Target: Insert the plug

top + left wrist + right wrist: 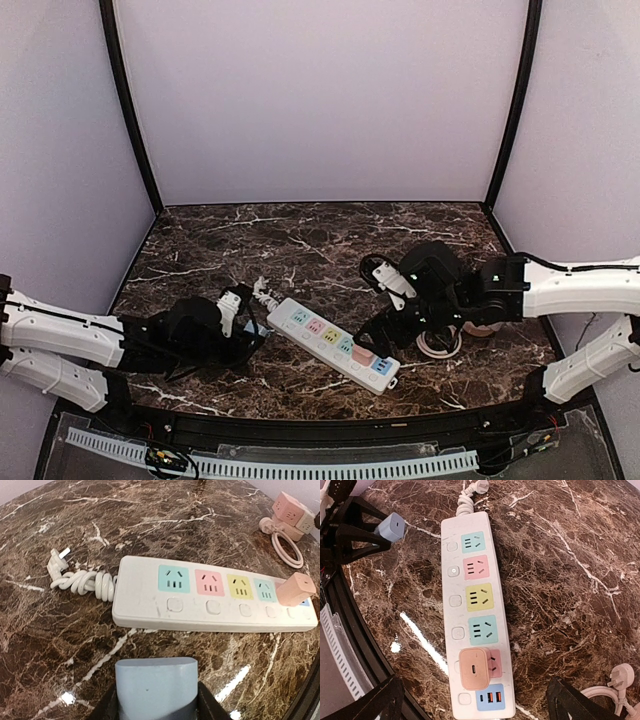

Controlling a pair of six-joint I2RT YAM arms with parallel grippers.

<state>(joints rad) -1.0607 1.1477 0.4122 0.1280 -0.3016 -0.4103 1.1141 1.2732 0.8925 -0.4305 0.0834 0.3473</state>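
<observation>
A white power strip (330, 345) with coloured sockets lies on the marble table (300, 240). It also shows in the left wrist view (150, 597) and in the right wrist view (451, 580). A pink plug (474, 668) sits in the pink socket near the strip's USB end and also shows in the top view (362, 355) and the left wrist view (296, 588). My right gripper (475, 692) is wide open above the plug, one finger on each side of the strip, not touching it. My left gripper (156, 685) is closed on a light blue block, just short of the strip's long edge.
The strip's own cord is bundled with its white plug (75, 577) at the far end. A pink cube adapter (290, 512) and a coiled white cable (440, 345) lie beside the right arm. Black frame posts stand at the back corners.
</observation>
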